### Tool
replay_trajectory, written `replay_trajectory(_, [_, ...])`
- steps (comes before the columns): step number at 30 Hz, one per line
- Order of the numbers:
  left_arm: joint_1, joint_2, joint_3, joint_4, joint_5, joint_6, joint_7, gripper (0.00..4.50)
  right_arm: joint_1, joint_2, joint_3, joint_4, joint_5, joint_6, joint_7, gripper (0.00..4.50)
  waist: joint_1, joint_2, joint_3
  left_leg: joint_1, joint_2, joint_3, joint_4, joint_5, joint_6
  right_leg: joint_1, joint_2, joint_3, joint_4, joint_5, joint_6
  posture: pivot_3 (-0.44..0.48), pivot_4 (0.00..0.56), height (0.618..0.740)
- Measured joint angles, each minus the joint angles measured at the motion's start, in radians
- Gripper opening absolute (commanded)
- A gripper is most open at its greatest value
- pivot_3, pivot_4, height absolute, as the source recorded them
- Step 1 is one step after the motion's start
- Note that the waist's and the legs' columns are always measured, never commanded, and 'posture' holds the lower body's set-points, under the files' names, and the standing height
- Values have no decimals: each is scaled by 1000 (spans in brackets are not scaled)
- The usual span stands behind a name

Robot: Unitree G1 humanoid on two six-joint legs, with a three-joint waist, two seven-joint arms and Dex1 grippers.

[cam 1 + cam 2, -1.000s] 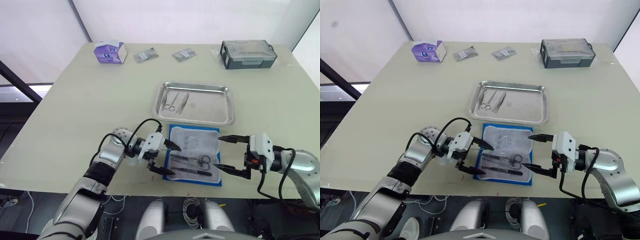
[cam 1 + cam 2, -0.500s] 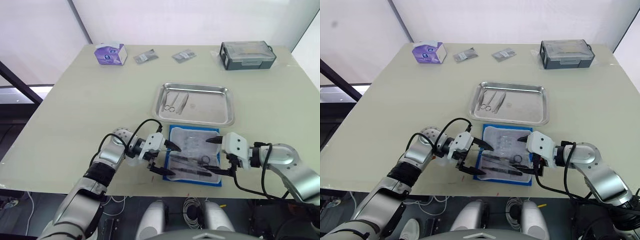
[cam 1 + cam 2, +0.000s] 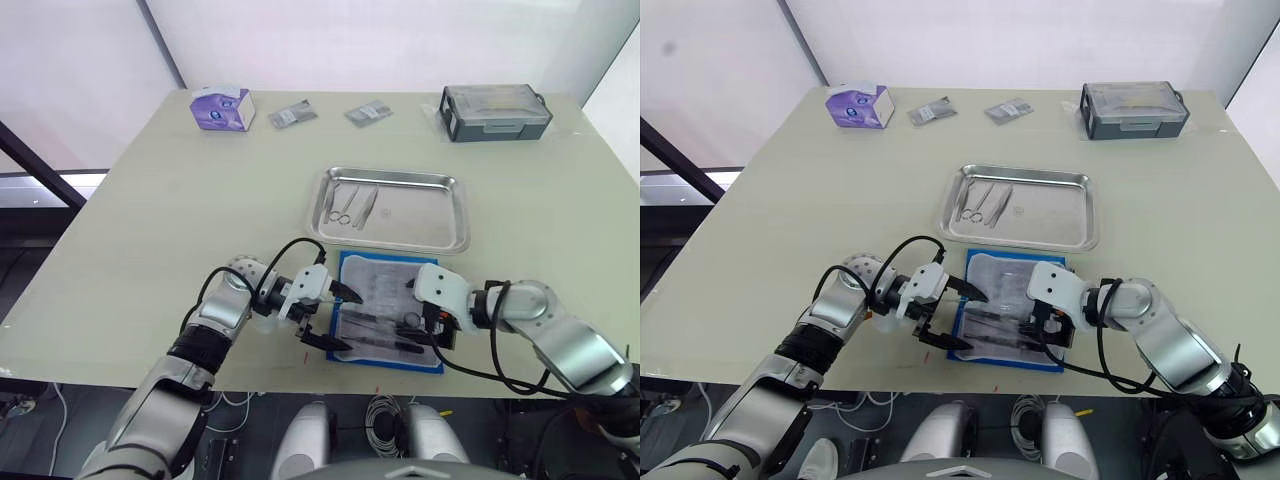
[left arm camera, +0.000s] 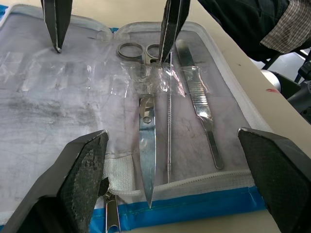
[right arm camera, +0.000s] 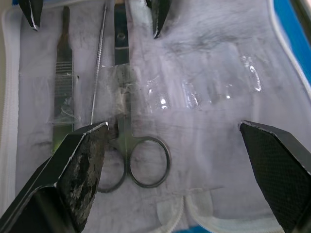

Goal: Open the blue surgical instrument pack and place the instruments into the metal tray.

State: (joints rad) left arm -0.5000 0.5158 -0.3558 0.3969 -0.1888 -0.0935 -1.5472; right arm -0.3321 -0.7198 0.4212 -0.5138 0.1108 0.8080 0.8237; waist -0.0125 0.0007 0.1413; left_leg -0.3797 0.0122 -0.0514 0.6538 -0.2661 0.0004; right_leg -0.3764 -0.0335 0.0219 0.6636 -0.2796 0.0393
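The blue pack [image 3: 388, 311] lies open and flat at the near edge of the table [image 3: 150, 200], just in front of the metal tray [image 3: 420, 215], with its whitish inner layer facing up. On that layer rest 3 tools side by side: scissors [image 4: 146, 150] with ring handles, a thin probe [image 4: 169, 136] and a flat ribbed handle [image 4: 201, 109], the scissors and probe held under a strip of clear plastic. In the tray, toward its left end, lie another pair of scissors [image 3: 341, 204] and tweezers [image 3: 364, 205].

The left arm reaches in low from the left with the forearm close to the table, and the left gripper [image 3: 335, 318] sits at the pack's left edge with its 2 black fingers spread wide apart, one over the upper part of the wrap and one at its near corner. They hold nothing.

The right arm bends in from the right, elbow out, its wrist turned toward the pack's right side. The right gripper [image 3: 425, 318] hovers over the ring end of the scissors, fingers also wide apart, with nothing between them. In the left wrist view its 2 fingertips [image 4: 170, 29] point down near the scissor rings.

At the far edge of the table stand a purple tissue box [image 3: 222, 106], 2 small grey sachets [image 3: 292, 116] and a grey lidded box [image 3: 496, 110], all well apart from the pack.
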Motion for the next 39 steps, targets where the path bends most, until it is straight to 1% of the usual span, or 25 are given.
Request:
replay_trajectory(3, [0, 0, 0, -3, 1, 6, 0, 4485, -3, 6, 3, 2, -3, 12, -2, 4500, 0, -1, -1, 0, 0, 0, 0, 0, 0, 0, 0, 0, 0, 0, 0, 0, 150, 740])
replay_trajectory(4, [0, 0, 0, -4, 1, 8, 0, 4499, -2, 8, 3, 3, -3, 12, -2, 4247, 0, -1, -2, 0, 0, 0, 0, 0, 0, 0, 0, 0, 0, 0, 0, 0, 150, 740])
replay_trajectory(6, [0, 0, 0, -5, 3, 16, 1, 4500, 6, 7, 6, 4, -2, -2, 3, 3585, 0, -1, -3, 0, 0, 0, 0, 0, 0, 0, 0, 0, 0, 0, 0, 0, 150, 740])
replay_trajectory(7, [1, 0, 0, -6, 3, 16, 2, 4500, 11, 7, 7, 4, -2, -8, 7, 3172, 0, -1, -3, 0, 0, 0, 0, 0, 0, 0, 0, 0, 0, 0, 0, 0, 150, 740])
replay_trajectory(9, [1, 0, 0, -8, 4, 18, 3, 4500, 28, -2, 10, 4, -2, -35, 20, 2192, 0, -1, -4, 0, 0, 0, 0, 0, 0, 0, 0, 0, 0, 0, 0, 0, 150, 740])
replay_trajectory(16, [3, 0, 0, -14, 9, 22, 4, 4500, 55, -27, 3, 21, -6, -120, 34, 2192, 0, -2, -5, 0, 0, 0, 0, 0, 0, 0, 0, 0, 0, 0, 0, 0, 150, 740])
replay_trajectory(27, [2, 0, -1, -14, 10, 23, 4, 4500, 79, -41, -10, 29, -7, -160, 46, 2192, 0, -3, -6, 0, 0, 0, 0, 0, 0, 0, 0, 0, -1, 0, 0, 0, 150, 740])
replay_trajectory(30, [2, 0, -2, -14, 11, 23, 4, 4500, 87, -40, -11, 35, -5, -169, 52, 1354, 0, -4, -7, 0, 0, 0, 0, 0, 0, 0, 0, 0, -1, 0, 0, 0, 150, 740])
replay_trajectory(31, [2, 0, -2, -13, 11, 23, 4, 4500, 94, -40, -10, 38, -3, -180, 60, 996, 0, -4, -7, 0, 0, 0, 0, 0, 0, 0, 0, 0, -1, 0, 0, 0, 150, 740])
replay_trajectory(32, [2, 0, -2, -13, 12, 24, 5, 4500, 99, -40, -10, 41, 2, -188, 64, 415, 0, -5, -8, 0, 0, 0, 0, 0, 0, 0, 0, 0, -1, 0, 0, 0, 150, 740])
replay_trajectory(33, [2, 0, -2, -12, 12, 25, 5, 4500, 104, -39, -10, 44, 5, -197, 68, 65, 0, -5, -9, 0, 0, 0, 0, 0, 0, 0, 0, 0, -1, 0, 0, 0, 150, 740])
replay_trajectory(39, [3, 0, -2, -11, 18, 31, 5, 4500, 129, -22, -27, 90, 11, -275, 75, 20, -1, -11, -15, 1, 0, 0, 0, 0, 0, 1, 0, 0, -1, 0, 0, 0, 150, 740])
